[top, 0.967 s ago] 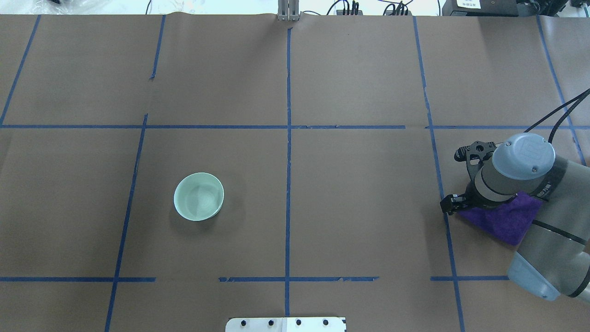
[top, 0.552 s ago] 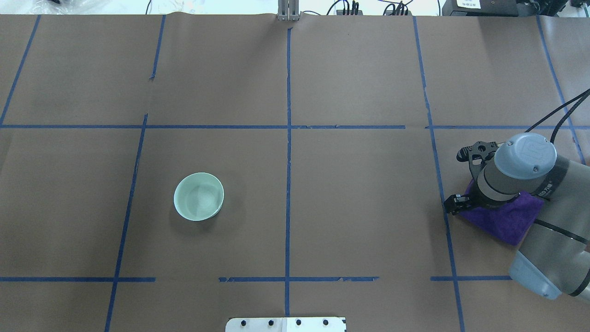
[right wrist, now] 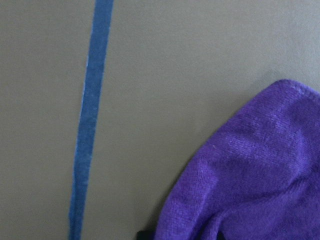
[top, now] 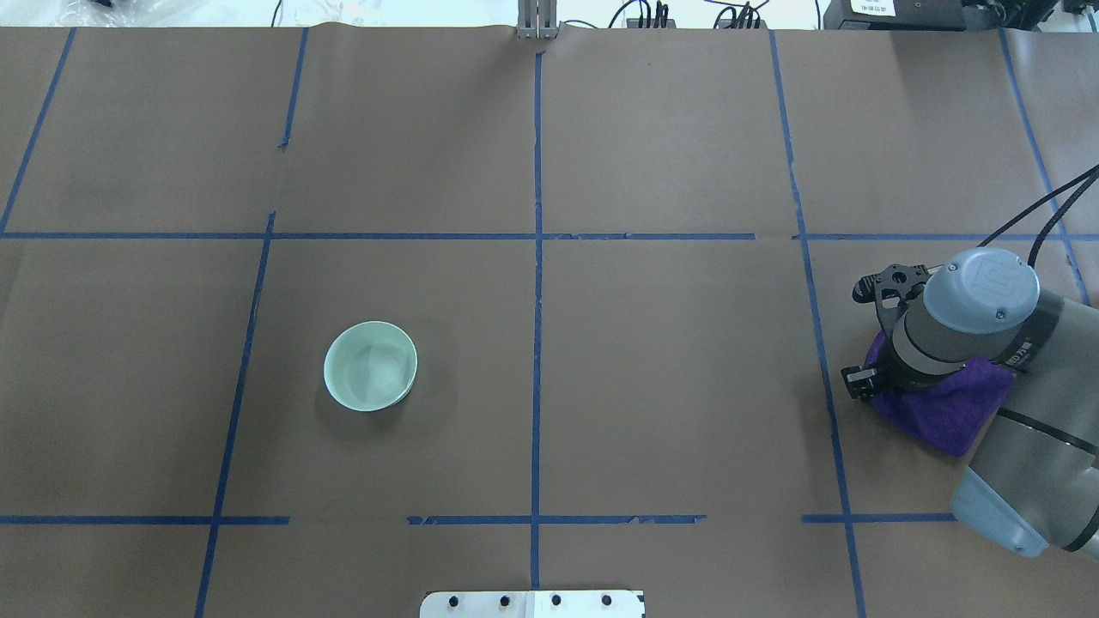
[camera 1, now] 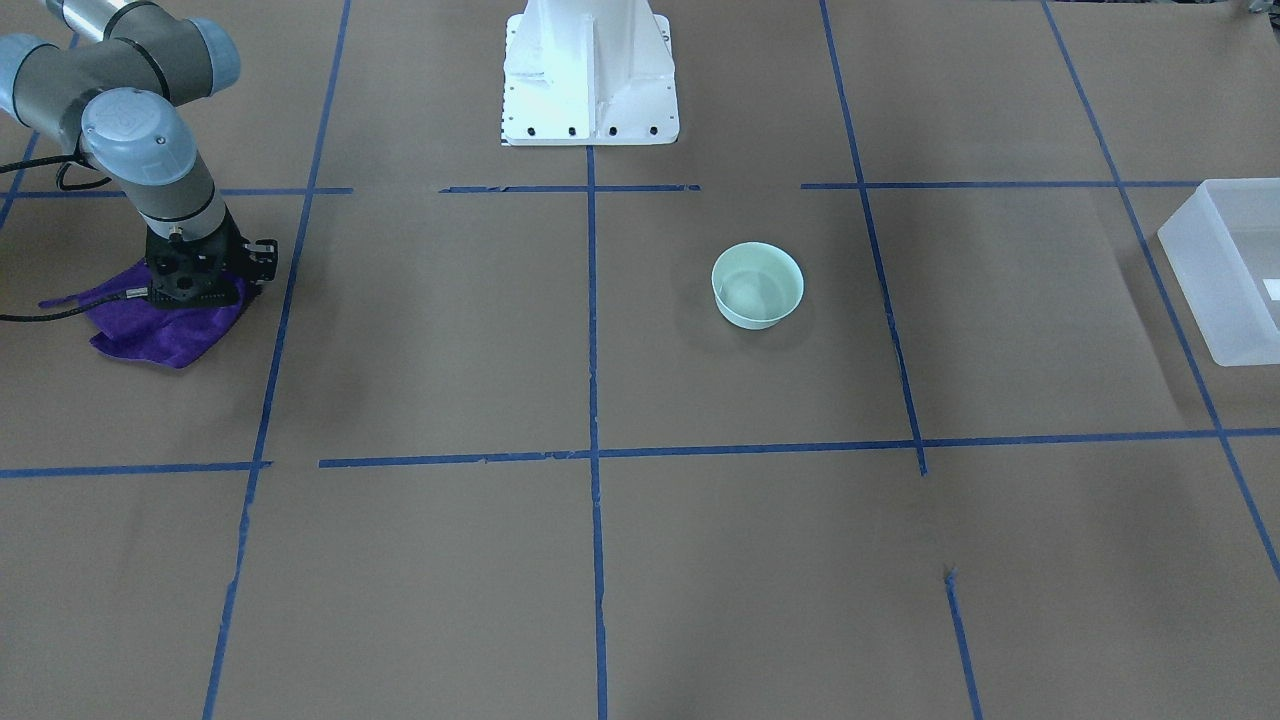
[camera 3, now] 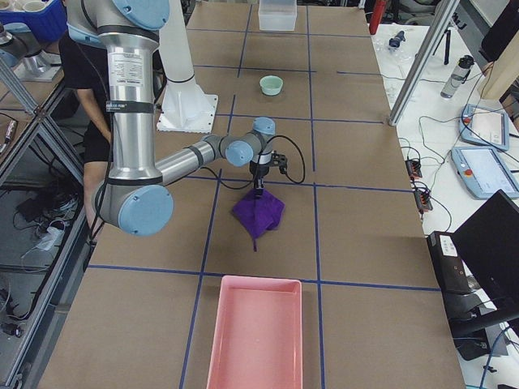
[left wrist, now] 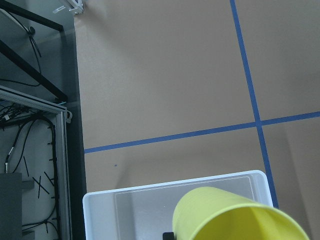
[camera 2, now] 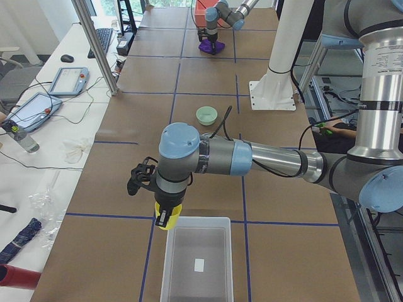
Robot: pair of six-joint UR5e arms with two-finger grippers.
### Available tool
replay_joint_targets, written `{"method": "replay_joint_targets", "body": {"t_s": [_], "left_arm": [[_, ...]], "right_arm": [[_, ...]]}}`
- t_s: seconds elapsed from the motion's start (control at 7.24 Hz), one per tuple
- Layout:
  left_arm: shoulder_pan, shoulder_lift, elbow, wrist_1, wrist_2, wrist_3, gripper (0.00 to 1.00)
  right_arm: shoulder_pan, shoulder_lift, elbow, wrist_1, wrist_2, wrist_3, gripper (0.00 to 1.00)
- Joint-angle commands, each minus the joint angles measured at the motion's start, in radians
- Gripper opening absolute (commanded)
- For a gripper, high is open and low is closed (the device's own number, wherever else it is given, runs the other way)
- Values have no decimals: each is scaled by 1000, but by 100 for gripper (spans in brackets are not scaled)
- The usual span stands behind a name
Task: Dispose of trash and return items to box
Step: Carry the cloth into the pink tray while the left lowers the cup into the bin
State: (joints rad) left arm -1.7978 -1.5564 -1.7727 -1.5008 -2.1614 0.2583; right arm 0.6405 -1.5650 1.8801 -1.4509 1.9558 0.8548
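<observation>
At far left, the left gripper (camera 2: pixel 164 216) has its jaws clamped on the cup (left wrist: pixel 235 220). The cup hangs tilted in the air over the end of the box (camera 2: pixel 214 245), close to the end wall. If it is let go here, the light cup could clip the rim and bounce or roll out onto the table. It likely needs carrying further in and lower first.

The bowl (top: pixel 370 366) sits upright mid-table, well apart from both grippers and not yet in the box. It is wide and smooth, so a one-sided rim pinch may slip or tip it.

On the right, the right gripper (camera 1: pixel 193 295) is pressed down into the cloth (camera 1: pixel 150 335). Only dark tips show at the wrist view's bottom edge, with cloth between them, and I cannot tell whether the jaws have closed. A shallow bite on one fold could slip free on lifting. The hanging cloth could also drag and miss the tray (camera 3: pixel 255 340), which probably takes the trash.
</observation>
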Motion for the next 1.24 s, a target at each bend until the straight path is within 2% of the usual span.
{"method": "replay_joint_targets", "body": {"t_s": [0.0, 0.28, 0.55, 0.83, 1.1], "left_arm": [[0, -4, -5, 1, 0, -1, 0], [0, -2, 2, -1, 0, 1, 0], [0, 24, 13, -3, -1, -10, 0], [0, 91, 16, -15, -9, -43, 0], [5, 177, 76, -149, -38, -76, 0]], "right_arm": [[11, -9, 1, 0, -1, -25, 0], [66, -18, 34, 4, -5, -29, 0], [178, -68, 121, 0, 12, -31, 0], [272, -125, 241, 0, 49, -25, 0], [445, -142, 313, 1, 148, -29, 0]]}}
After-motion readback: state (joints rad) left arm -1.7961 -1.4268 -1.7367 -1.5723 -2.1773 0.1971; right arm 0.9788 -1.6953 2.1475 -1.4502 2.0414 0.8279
